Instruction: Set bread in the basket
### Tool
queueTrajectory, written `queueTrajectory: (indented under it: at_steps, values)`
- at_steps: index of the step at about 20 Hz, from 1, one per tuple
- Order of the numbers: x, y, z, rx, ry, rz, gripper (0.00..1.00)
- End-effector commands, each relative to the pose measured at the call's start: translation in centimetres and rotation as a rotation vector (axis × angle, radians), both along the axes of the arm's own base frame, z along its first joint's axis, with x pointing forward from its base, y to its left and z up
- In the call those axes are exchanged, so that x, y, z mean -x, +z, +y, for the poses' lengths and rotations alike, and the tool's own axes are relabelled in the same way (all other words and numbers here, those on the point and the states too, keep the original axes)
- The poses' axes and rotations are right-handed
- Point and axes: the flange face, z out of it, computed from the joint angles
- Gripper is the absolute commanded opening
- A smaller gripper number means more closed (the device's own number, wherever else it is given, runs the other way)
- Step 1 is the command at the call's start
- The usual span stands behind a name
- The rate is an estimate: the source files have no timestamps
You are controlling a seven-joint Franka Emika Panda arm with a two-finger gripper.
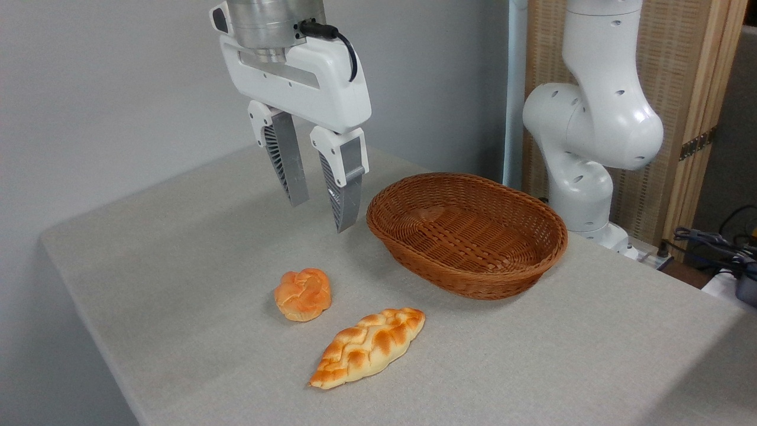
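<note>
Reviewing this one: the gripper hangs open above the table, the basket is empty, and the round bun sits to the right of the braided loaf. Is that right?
Not quite. In the camera view the round bun sits to the left of the braided loaf, not the right. The rest holds: the gripper hangs open above the table, and the basket is empty.
</note>
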Motion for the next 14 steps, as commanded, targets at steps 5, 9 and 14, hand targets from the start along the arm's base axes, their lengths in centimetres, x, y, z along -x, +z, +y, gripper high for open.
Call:
queueTrajectory:
  at_steps: [5,9,14]
  values:
    - [-0.04,0.5,0.38,0.004,-0.008,0.005,1.0]
    - [-0.04,0.5,0.29,0.004,-0.01,0.005,1.0]
    - [-0.1,0.13,-0.05,0.004,-0.016,0.007,1.0]
